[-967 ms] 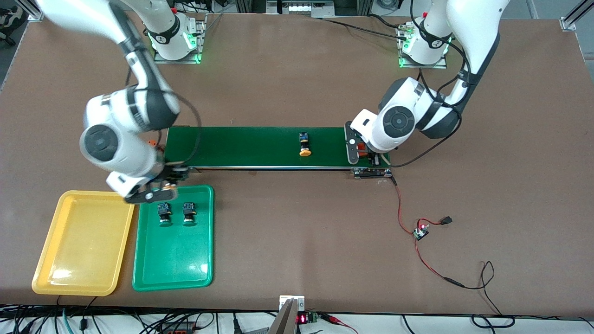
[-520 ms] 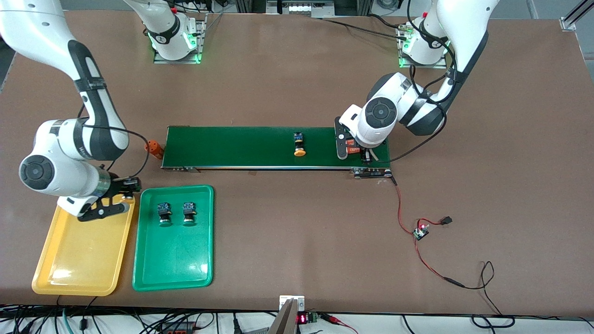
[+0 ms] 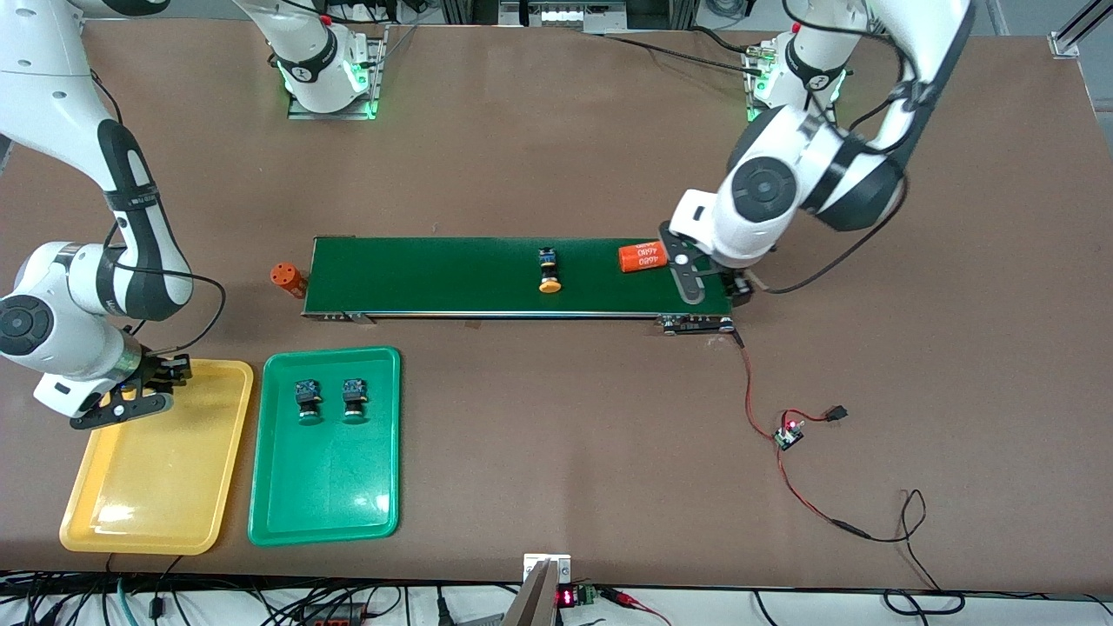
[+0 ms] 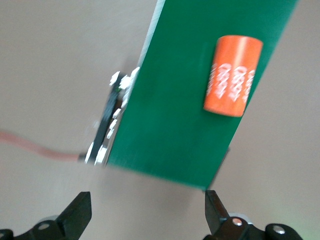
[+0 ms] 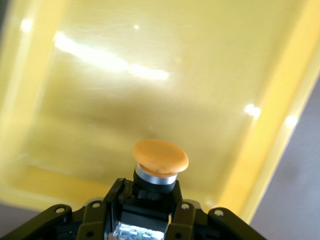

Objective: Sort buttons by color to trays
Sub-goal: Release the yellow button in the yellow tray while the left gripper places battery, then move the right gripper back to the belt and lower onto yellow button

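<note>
2 glossy white arms are seen, jointed with black bands and round grey caps. Black cables are looped alongside. Bases are lit green.

A broad brown table [image 3: 556,156] fills nearly the whole frame, its matte top evenly lit with no hard shadows. A long dark-green conveyor belt [image 3: 452,276] lies across its middle. Right of centre, a red and black wire [image 3: 804,500] loops over the tabletop. Along the bottom edge hang tangled cables [image 3: 261,604]; aluminium frame posts [image 3: 1074,30] show in the upper corners.
</note>
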Motion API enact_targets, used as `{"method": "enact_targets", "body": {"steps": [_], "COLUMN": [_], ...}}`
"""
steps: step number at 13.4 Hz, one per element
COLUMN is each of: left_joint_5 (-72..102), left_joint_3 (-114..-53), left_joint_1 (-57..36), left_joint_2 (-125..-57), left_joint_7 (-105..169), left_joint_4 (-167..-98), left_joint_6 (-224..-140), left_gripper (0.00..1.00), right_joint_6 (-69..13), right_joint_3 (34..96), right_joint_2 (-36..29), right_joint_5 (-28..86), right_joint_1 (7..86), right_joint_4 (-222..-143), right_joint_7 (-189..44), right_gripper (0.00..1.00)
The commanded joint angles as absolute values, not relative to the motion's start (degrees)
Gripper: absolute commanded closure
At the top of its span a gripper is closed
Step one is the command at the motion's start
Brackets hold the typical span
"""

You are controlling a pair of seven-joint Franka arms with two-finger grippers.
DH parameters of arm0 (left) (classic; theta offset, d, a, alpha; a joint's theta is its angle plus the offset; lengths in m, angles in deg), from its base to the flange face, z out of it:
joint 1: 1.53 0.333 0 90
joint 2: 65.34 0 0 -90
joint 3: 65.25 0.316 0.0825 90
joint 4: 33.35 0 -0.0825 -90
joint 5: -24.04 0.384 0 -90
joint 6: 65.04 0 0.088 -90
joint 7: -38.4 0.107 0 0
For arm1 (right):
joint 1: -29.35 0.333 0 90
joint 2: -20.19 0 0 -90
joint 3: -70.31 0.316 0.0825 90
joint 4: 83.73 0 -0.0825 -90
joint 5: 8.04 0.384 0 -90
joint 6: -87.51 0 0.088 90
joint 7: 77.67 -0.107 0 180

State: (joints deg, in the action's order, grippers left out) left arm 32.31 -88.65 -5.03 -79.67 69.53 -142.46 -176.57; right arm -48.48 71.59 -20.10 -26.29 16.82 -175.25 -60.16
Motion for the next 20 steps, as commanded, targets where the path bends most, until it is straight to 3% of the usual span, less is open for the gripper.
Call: {"method": "enact_targets", "body": {"steps": [1, 2, 4, 5, 7, 9, 11, 13, 15, 18, 20], "left_joint_5": [29.9, 29.4, 24.9, 17.8, 13.8, 17.9, 21.6, 22.1, 22.0, 26.9, 26.7], "left_joint_3": [-82.9, -81.3, -76.6, -74.6, -69.9, -65.3, -63.8, -63.8, -63.8, -63.8, -63.8], "left_joint_1": [-5.6, -6.5, -6.9, -6.9, -7.2, -7.5, -8.4, -8.0, -7.4, -7.4, -7.2], "left_joint_2": [-72.8, -72.1, -69.4, -68.1, -64.5, -60.0, -59.5, -59.9, -59.9, -62.9, -65.1], "left_joint_7": [57.5, 55.9, 48.5, 40.2, 30.3, 31.2, 31.1, 30.9, 32.1, 33.7, 34.6], "left_joint_4": [-143.8, -143.8, -143.6, -143.4, -143.1, -142.8, -135.8, -132.8, -132.6, -128.5, -126.2], "left_joint_6": [-173.0, -172.8, -173.4, -173.4, -173.2, -169.7, -158.9, -151.5, -151.7, -153.0, -152.8], "left_gripper": [0.0, 0.0, 0.0, 0.0, 0.0, 0.0, 0.0, 0.0, 0.0, 0.0, 0.0], "right_joint_6": [-53.3, -53.9, -54.0, -54.3, -54.6, -54.1, -52.3, -43.8, -32.7, -21.7, -20.9], "right_joint_3": [70.1, 70.0, 69.8, 69.8, 69.8, 69.9, 70.1, 72.1, 72.7, 72.8, 72.9], "right_joint_2": [-22.2, -22.3, -22.5, -22.6, -22.3, -20.9, -16.6, -10.4, -6.0, 0.2, 5.2], "right_joint_5": [-29.4, -30.1, -30.4, -30.4, -29.8, -29.6, -29.0, -23.1, -13.4, -9.5, -8.3], "right_joint_1": [16.8, 16.8, 16.8, 16.6, 16.3, 16.6, 17.5, 18.2, 21.0, 25.1, 27.6], "right_joint_4": [-173.6, -173.6, -173.6, -173.6, -173.8, -174.6, -178.1, -181.3, -181.1, -181.9, -187.0], "right_joint_7": [-59.2, -59.2, -59.2, -59.1, -56.8, -57.3, -57.5, -57.4, -58.7, -67.3, -73.5], "right_gripper": [0.99, 0.95, 0.64, 0.18, 0.0, 0.0, 0.0, 0.0, 0.0, 0.0, 0.0]}}
